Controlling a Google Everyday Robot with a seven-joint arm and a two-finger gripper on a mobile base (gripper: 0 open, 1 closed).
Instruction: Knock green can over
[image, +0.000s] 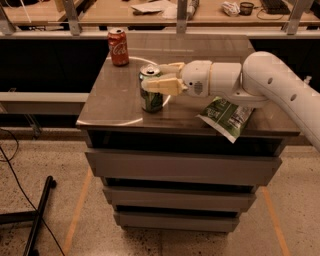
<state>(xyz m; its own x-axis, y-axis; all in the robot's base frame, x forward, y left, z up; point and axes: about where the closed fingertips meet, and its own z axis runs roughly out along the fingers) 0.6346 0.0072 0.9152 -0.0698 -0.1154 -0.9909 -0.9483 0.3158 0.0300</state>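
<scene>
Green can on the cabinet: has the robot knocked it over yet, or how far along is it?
Reaching looks done: the gripper is at the green can, near its top, fingers apart, one across its front. In hand: closing the fingers on the can. Left: the can stands upright on the table top, so tipping it is not yet done. The red cola can and snack bag sit apart from it.
</scene>
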